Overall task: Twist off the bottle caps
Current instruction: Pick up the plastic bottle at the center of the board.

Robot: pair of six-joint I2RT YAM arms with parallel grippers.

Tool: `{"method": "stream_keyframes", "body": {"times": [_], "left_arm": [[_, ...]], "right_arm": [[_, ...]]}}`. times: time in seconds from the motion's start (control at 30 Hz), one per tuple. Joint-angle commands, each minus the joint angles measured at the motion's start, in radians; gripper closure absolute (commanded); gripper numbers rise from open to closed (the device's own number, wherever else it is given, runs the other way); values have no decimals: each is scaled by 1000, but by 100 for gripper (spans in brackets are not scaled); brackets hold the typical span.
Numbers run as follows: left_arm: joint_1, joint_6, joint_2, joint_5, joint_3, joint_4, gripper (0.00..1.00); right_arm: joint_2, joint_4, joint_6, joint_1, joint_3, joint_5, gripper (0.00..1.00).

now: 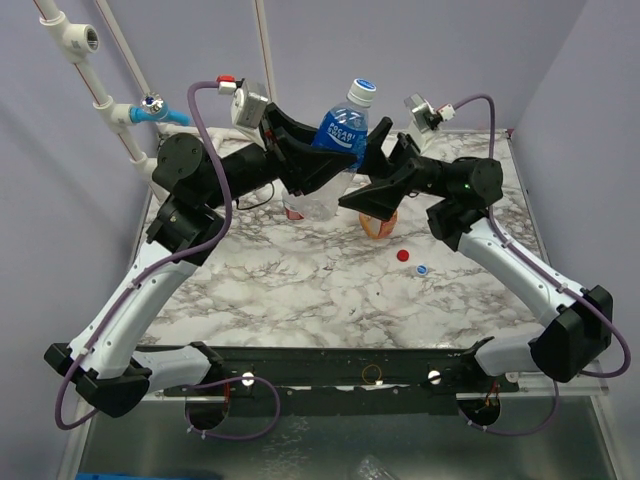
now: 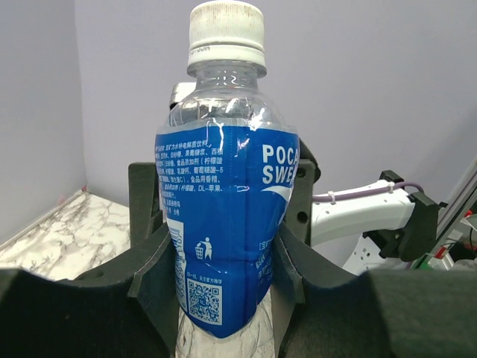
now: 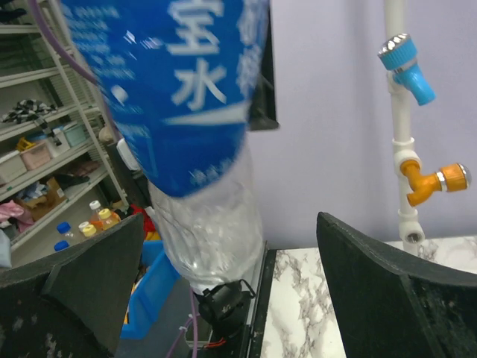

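Held the blue-labelled bottle (image 1: 340, 135) tilted above the table (image 1: 300, 290), left gripper (image 2: 223, 283) pinched on its label, screw cap (image 1: 362, 90) on. Had the right gripper (image 3: 229, 224) spread wide around the bottle's lower part. Saw a red cap (image 1: 403, 255) and a blue cap (image 1: 421, 269) loose on the table.

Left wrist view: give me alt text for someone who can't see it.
A blue-labelled bottle stands upright, clamped in the black left gripper, with its white cap on. Behind it are a lavender wall, a strip of marble table at lower left and part of the right arm at right.
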Motion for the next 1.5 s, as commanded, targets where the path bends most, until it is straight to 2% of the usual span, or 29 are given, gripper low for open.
{"method": "stream_keyframes", "body": {"times": [0.0, 0.17, 0.23, 0.3, 0.47, 0.5, 0.53, 0.57, 0.63, 0.7, 0.73, 0.83, 0.93, 1.13, 1.3, 1.47], "left_arm": [[6, 35, 6, 44, -34, 36, 88], [6, 73, 19, 58, -55, 37, 88], [6, 75, 26, 58, -50, 40, 88], [7, 75, 35, 58, -40, 41, 88], [6, 66, 47, 75, -13, 42, 86], [6, 66, 47, 81, -12, 42, 76], [6, 60, 47, 88, -11, 42, 62], [7, 56, 46, 95, -10, 42, 44], [7, 37, 41, 104, -4, 42, 20], [12, 20, 38, 128, 8, 40, 6], [15, 8, 36, 138, 17, 38, 2], [29, -47, 31, 178, 62, 36, 1], [48, -102, 26, 243, 97, 39, 1], [90, -192, 21, 292, 156, 66, 1], [101, -193, 39, 282, 170, 65, 4], [101, -199, 55, 285, 152, 58, 10]], "right_arm": [[6, 42, 18, 19, 63, -9, 0], [27, 56, 53, 23, 78, 4, 2], [37, 35, 54, 27, 91, 2, 7], [50, -5, 45, 30, 105, -6, 20], [56, -56, 18, 35, 110, -13, 71], [56, -71, 11, 35, 114, -15, 79], [52, -93, -6, 34, 120, -17, 84], [50, -127, -24, 35, 129, -21, 86], [34, -218, -89, 34, 149, -28, 87], [11, -340, -178, 35, 171, -37, 87], [-3, -412, -222, 35, 185, -46, 87], [-26, -619, -383, 35, 235, -82, 88], [-33, -747, -476, 34, 261, -176, 88], [-68, -852, -555, 35, 271, -308, 88], [-38, -1008, -630, 35, 339, -330, 88], [-25, -1071, -674, 41, 381, -326, 89]]}}
